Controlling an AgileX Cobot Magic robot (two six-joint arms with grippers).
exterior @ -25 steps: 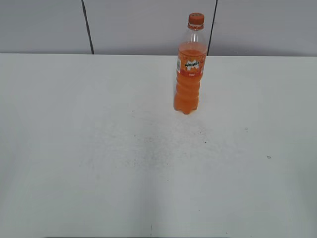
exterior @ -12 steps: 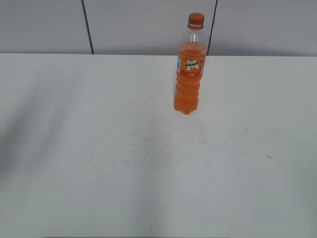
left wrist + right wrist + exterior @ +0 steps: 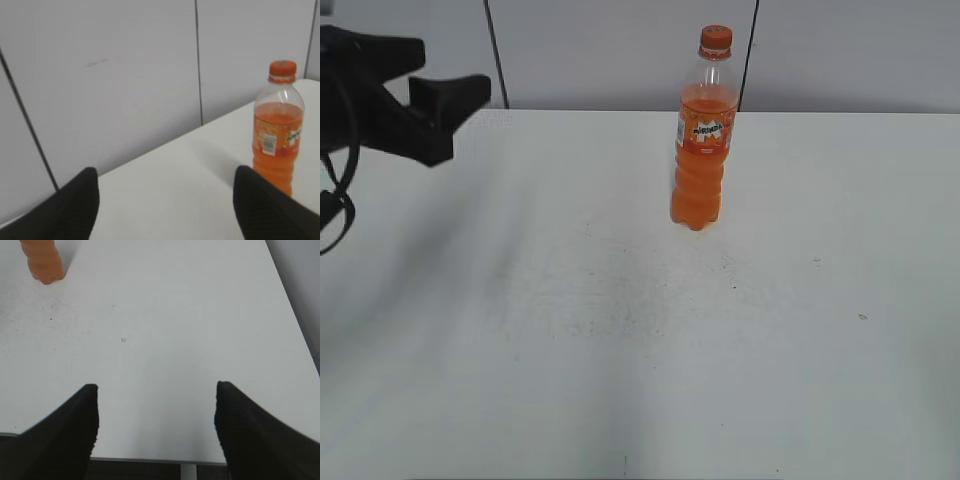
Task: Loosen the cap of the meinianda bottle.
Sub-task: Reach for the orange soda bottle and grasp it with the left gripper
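Observation:
The meinianda bottle (image 3: 698, 150) stands upright at the back of the white table, right of centre, with its orange cap (image 3: 716, 39) on. It also shows at the right of the left wrist view (image 3: 276, 140), cap (image 3: 282, 70) on top. Only its base (image 3: 44, 262) shows in the right wrist view. My left gripper (image 3: 455, 85) is open and empty, high at the far left, well apart from the bottle; its fingers frame the left wrist view (image 3: 165, 182). My right gripper (image 3: 156, 400) is open and empty over the table's near edge; it is not in the exterior view.
The white table (image 3: 620, 330) has faint scuffs in the middle and a small dark speck (image 3: 863, 317) at the right. Grey wall panels (image 3: 610, 50) stand right behind the bottle. The table's front edge (image 3: 150, 460) lies just under my right gripper.
My left gripper has come into the exterior view at the upper left; one second ago no arm showed there. The bottle has not moved.

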